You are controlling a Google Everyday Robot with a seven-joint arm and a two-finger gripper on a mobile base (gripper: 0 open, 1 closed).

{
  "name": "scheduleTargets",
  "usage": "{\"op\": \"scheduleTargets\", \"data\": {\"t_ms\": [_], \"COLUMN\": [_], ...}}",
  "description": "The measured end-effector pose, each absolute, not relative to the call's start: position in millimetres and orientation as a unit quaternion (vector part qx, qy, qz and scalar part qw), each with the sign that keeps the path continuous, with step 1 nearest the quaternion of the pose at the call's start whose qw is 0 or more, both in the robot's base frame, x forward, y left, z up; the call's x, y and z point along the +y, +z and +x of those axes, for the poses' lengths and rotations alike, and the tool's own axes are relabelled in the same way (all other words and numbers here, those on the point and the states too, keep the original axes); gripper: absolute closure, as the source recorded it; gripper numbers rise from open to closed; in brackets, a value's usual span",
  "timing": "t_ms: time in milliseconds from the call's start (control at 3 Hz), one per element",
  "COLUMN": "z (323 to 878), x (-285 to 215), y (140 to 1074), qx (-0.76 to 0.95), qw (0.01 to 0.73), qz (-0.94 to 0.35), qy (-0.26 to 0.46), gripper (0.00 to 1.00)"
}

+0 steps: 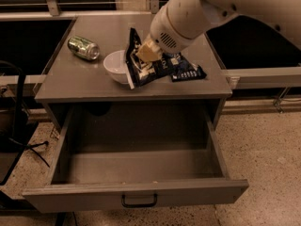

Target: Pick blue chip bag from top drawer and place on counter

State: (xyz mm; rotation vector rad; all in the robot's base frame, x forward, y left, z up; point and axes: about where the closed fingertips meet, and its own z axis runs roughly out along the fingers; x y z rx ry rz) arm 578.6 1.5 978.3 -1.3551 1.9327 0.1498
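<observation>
The blue chip bag (154, 69) is held tight by the gripper (146, 52) over the counter (70, 80) — right beside a white bowl (114, 66). The top drawer (136, 192) is pulled open below — a green can (83, 47) is laid farther left.

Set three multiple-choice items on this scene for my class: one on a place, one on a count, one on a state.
1. Where is the blue chip bag? A in the top drawer; B over the counter, beside the white bowl; C on the floor.
2. How many cans are on the counter? A one; B two; C three.
3. The top drawer is: A shut; B pulled open; C removed.
Answers: 1 B, the gripper, over the counter, grips it there. 2 A, one green can lies at the left. 3 B, its inside shows.
</observation>
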Motion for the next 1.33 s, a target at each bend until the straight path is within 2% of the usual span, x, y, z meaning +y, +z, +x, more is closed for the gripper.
{"op": "scheduleTargets", "data": {"t_ms": [667, 1333], "z": [543.2, 537.4], "x": [14.2, 36.7], "y": [955.5, 921.2], "qx": [0.756, 0.750], "qw": [0.360, 0.335], "qz": [-0.542, -0.561], "qy": [0.078, 0.101], "gripper": [1.00, 1.00]}}
